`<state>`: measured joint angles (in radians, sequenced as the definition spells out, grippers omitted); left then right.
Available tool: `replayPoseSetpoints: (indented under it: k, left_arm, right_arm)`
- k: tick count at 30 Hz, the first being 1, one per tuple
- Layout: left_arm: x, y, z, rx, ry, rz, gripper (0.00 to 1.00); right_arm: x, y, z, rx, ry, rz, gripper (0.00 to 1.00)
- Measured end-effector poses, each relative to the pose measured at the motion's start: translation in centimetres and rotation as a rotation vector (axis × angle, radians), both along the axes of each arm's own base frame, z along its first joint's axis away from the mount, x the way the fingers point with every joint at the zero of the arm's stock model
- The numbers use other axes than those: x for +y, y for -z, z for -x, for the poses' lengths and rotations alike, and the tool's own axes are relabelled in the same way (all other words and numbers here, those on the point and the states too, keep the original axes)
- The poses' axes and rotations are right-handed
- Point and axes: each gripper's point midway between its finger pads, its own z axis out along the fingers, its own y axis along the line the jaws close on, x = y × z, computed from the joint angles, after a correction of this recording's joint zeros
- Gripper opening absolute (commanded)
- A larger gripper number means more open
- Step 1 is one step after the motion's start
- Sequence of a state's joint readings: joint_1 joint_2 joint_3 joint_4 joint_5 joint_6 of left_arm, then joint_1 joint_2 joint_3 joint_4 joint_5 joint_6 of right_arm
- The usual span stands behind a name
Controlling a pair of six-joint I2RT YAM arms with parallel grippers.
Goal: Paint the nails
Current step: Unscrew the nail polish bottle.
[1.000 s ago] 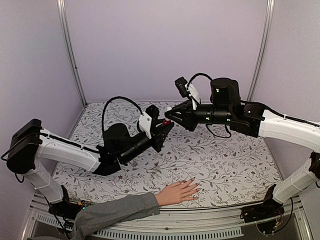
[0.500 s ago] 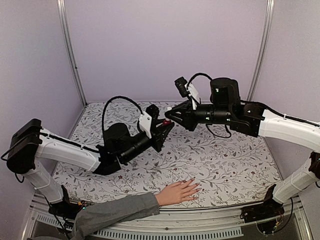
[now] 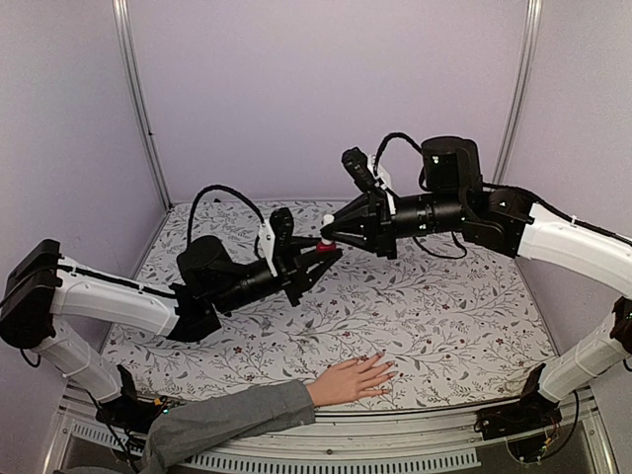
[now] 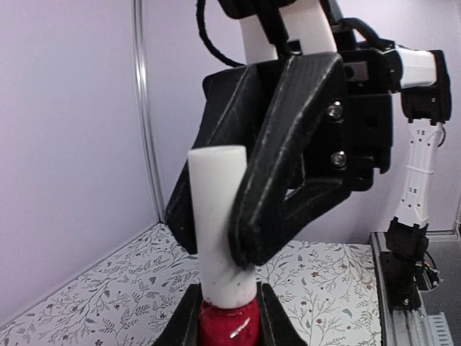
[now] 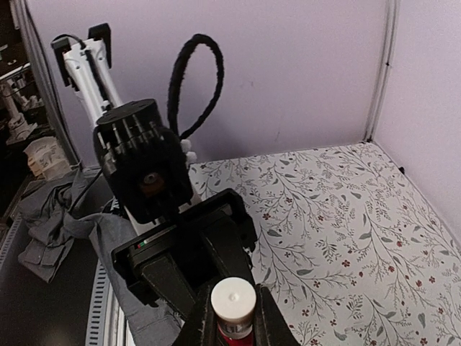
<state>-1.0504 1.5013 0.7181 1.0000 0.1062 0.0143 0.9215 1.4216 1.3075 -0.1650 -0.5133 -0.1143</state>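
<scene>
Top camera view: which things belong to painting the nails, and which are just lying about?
Job: nails, hand, red bottle held by left gripper, white cap held by right gripper.
Lying about: floral table cover, grey sleeve.

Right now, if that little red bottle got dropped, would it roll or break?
Probably roll: the red bottle and its white cap look round. It looks small and likely light, since the left gripper and right gripper pinch it by fingertips alone. Its glossy body may be glass, so it could crack.
</scene>
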Motion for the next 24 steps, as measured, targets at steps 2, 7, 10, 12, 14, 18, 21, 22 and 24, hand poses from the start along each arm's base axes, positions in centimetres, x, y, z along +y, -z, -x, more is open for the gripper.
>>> replayPoseSetpoints:
  k: [2,7,10,12,14,18,21,22,24]
  left_arm:
    - [0.0,-0.6,1.2,-0.021,0.069,0.011,0.00]
    - [-0.2,-1.5,4.4,-0.065,0.247,0.022,0.00]
    - [-0.4,-1.5,5.4,-0.074,0.304,0.021,0.00]
    - [-0.4,-1.5,5.6,-0.077,0.315,0.019,0.00]
    - [-0.4,-1.4,5.6,-0.082,0.313,0.013,0.00]
    - [-0.7,-1.2,5.6,-0.085,0.277,0.007,0.00]
    - [-0.5,-1.1,4.4,-0.077,0.205,0.009,0.00]
    - [-0.3,-1.0,4.0,-0.073,0.178,0.010,0.00]
    - [-0.1,-0.7,3.2,-0.060,0.131,0.010,0.00]
  right_arm:
    - [0.0,-0.6,1.3,-0.017,-0.080,-0.002,0.00]
    - [-0.1,-1.4,4.3,-0.050,-0.241,-0.019,0.01]
    - [-0.3,-1.4,5.3,-0.056,-0.288,-0.021,0.17]
    - [-0.3,-1.4,5.5,-0.056,-0.296,-0.019,0.28]
    - [0.0,-1.2,5.7,-0.044,-0.297,-0.015,0.37]
    - [1.3,0.2,6.1,-0.012,-0.286,0.018,0.57]
    - [1.5,0.2,5.3,-0.010,-0.226,0.023,0.61]
    - [1.5,0.3,4.6,-0.011,-0.188,0.026,0.62]
    - [1.5,0.7,3.4,-0.006,-0.123,0.034,0.62]
